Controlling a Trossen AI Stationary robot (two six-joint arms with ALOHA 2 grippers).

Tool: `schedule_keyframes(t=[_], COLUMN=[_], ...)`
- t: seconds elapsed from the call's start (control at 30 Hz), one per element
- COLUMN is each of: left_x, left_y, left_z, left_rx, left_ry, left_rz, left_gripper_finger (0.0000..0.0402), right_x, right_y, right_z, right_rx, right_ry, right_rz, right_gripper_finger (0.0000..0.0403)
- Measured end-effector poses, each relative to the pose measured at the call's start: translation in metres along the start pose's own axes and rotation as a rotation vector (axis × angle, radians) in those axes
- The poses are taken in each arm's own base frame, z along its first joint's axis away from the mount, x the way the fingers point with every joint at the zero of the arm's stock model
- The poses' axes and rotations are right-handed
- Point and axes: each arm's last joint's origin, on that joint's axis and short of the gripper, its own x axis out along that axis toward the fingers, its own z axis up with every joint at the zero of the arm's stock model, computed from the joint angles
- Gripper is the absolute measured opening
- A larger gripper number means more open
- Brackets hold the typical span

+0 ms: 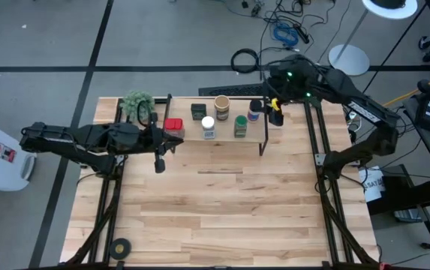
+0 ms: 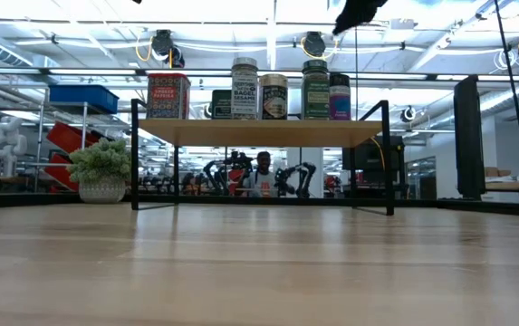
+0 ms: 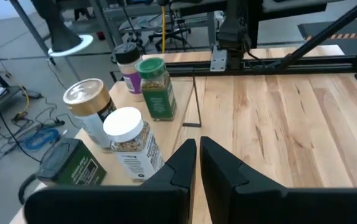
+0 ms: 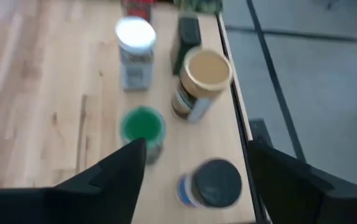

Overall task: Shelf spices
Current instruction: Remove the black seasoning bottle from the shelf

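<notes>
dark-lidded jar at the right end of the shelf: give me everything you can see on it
The dark-lidded jar is a small round jar with a black cap and a purple-blue label, contents unreadable. It stands upright on the shelf, last in the row at the right end, beside the green-lidded jar without touching it. The right gripper hangs open directly above it, fingers on either side, not touching. Nothing else touches it.

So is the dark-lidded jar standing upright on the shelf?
Upright. The dark-lidded jar stands level on the shelf beside the green-lidded jar; the right claw is open above it.
</notes>
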Motion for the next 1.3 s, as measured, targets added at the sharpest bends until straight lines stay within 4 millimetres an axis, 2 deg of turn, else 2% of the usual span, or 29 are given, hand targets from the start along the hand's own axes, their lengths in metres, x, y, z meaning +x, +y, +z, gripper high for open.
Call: schedule_keyframes(t=[0.23,0.8,1.3], left_x=[0.001,0.001,0.001], left_y=[0.0,0.0,0.0], left_z=[0.0,0.0,0.0], left_rx=[0.003,0.006,0.006], left_ry=[0.001,0.001,0.002], left_rz=[0.0,0.0,0.0], left_gripper_finger=[0.0031,0.0031,0.0031], right_x=[0.017,0.049,0.059], right_y=[-0.017,-0.045,-0.048], right_z=[-0.006,-0.021,-0.026], right_rx=[0.018,0.081,0.137], right_ry=[0.07,0.157,0.19], right_rz=[-0.01,0.076,0.144], right_gripper_finger=[0.0296,0.0298,0.0298])
